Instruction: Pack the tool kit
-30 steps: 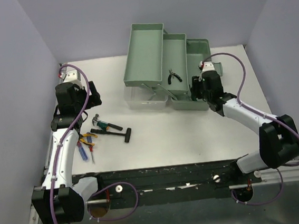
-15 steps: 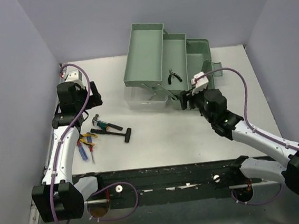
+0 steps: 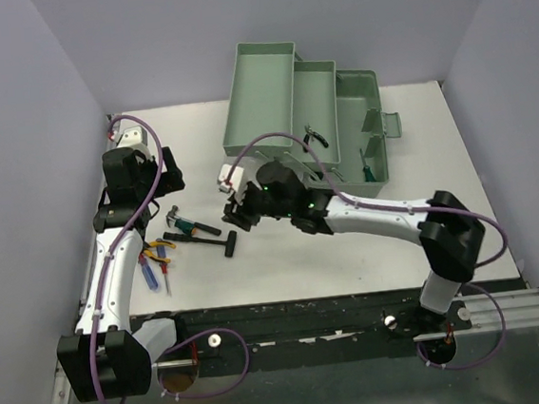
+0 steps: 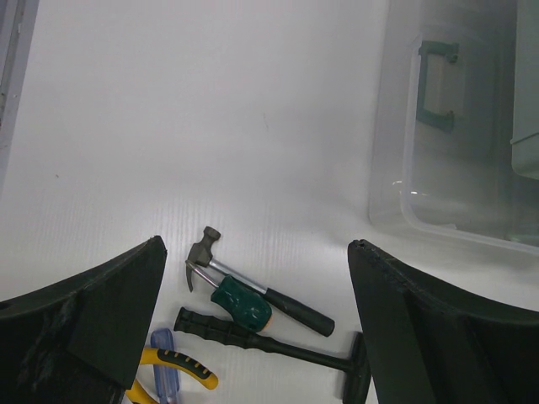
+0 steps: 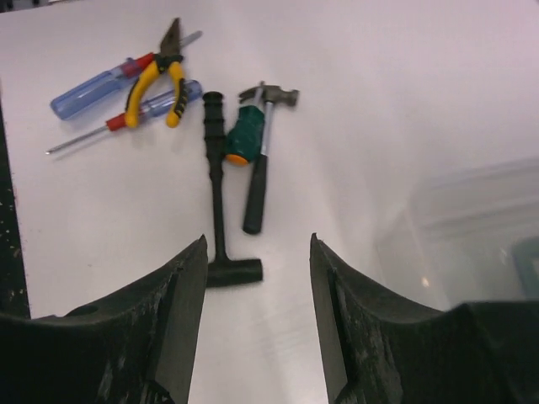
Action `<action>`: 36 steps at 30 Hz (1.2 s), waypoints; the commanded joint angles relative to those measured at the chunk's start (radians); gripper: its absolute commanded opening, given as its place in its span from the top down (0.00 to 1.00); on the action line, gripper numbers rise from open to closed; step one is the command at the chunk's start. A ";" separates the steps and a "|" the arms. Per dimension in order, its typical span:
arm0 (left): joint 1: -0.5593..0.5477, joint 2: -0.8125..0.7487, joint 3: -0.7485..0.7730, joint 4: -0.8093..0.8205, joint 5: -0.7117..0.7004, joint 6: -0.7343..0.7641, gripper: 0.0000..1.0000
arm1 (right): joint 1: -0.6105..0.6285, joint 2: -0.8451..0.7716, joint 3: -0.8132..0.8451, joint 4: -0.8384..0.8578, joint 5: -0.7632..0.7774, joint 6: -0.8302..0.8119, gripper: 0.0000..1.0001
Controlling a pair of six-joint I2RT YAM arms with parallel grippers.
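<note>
The sage-green toolbox (image 3: 335, 91) stands open at the back with its tiered trays fanned out. Small black pliers (image 3: 317, 137) lie in the middle tray and a green-handled screwdriver (image 3: 366, 168) in the bottom. The clear lid (image 3: 248, 178) lies in front of it. On the table lie a small hammer (image 5: 259, 168), a black mallet (image 5: 216, 189), a stubby green screwdriver (image 5: 242, 139), yellow-handled pliers (image 5: 156, 84) and blue screwdrivers (image 5: 93, 93). My right gripper (image 5: 258, 239) is open and empty just short of the mallet head (image 3: 230, 244). My left gripper (image 4: 257, 242) hangs open above the hammer (image 4: 253, 286).
The clear lid (image 4: 455, 168) with its green handle (image 4: 438, 80) lies right of the left gripper. Purple walls close in the table's left, back and right sides. The black rail (image 3: 309, 317) with the arm bases runs along the near edge.
My right arm has swung left from the toolbox's bottom compartment across the table to the loose tools. The green-handled screwdriver now shows in the box. The left arm has not moved.
</note>
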 commanded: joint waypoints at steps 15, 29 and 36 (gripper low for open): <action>-0.005 -0.035 0.010 0.023 0.003 -0.006 0.01 | 0.074 0.504 0.461 -0.483 -0.156 -0.116 0.46; -0.005 -0.049 0.008 0.018 -0.005 -0.004 0.01 | 0.127 0.667 0.621 -0.534 0.025 -0.099 0.50; -0.005 -0.055 0.008 0.016 -0.006 -0.004 0.01 | 0.129 0.620 0.552 -0.532 0.014 -0.115 0.74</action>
